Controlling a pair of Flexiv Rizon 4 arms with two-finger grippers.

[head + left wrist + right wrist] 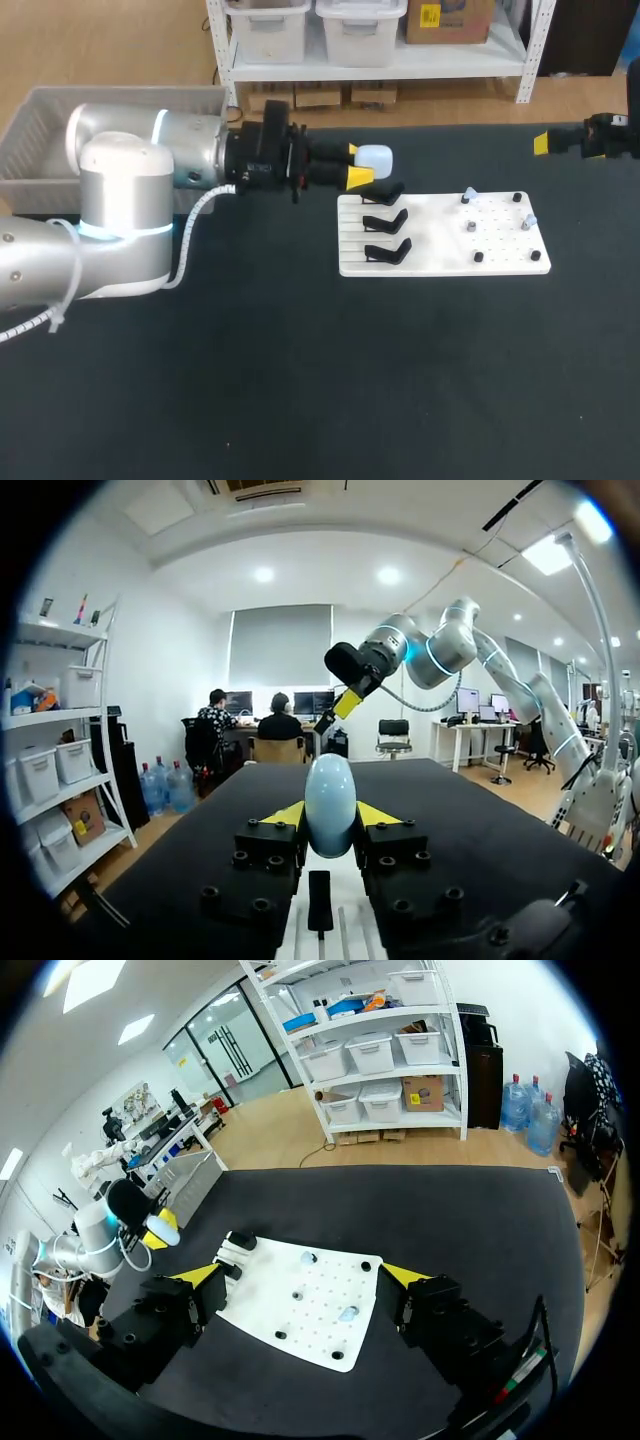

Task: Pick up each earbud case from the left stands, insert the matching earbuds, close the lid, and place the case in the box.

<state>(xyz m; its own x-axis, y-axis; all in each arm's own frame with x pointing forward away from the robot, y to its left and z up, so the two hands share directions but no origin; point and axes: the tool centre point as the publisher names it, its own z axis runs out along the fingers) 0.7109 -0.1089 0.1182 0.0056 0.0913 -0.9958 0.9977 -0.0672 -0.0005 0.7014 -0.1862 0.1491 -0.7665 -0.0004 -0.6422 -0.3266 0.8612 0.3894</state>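
- Left gripper (362, 166) pinches the earbud case (375, 157) — carry it level, clear of the stands (385, 222).
- Right gripper (302, 1276), spread wide, should fetch an earbud (470, 196).

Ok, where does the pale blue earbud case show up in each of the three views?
Head view: the earbud case sits between the yellow tips of the left gripper, beside the far stand corner of the white board.
Left wrist view: the case is clamped upright between that gripper's own fingers.
Right wrist view: the case is small, at the left arm's tip, beyond the board.
Shared landmark: the white board.
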